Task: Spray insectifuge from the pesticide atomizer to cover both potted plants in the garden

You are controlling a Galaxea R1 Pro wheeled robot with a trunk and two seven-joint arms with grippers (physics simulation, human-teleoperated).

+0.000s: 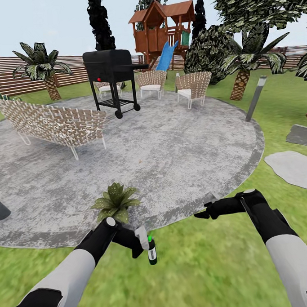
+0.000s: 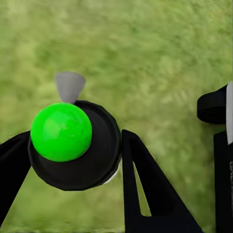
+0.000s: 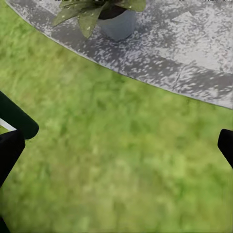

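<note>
The left claw (image 1: 147,248) is pinching the atomizer (image 1: 151,251) over grass, so pickup is done; the right claw (image 1: 202,212) is hanging spread. Spraying the plant (image 1: 115,203) is remaining.

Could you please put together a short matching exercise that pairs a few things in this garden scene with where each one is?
Things:
1. pesticide atomizer
2. potted plant
3. black grill
4. right claw

Places:
A. on the far side of the round patio, near the wicker chairs
B. at the patio's near edge
C. held in the left claw over the lawn
D. open above the grass, holding nothing

Pairs: 1-C, 2-B, 3-A, 4-D
</note>
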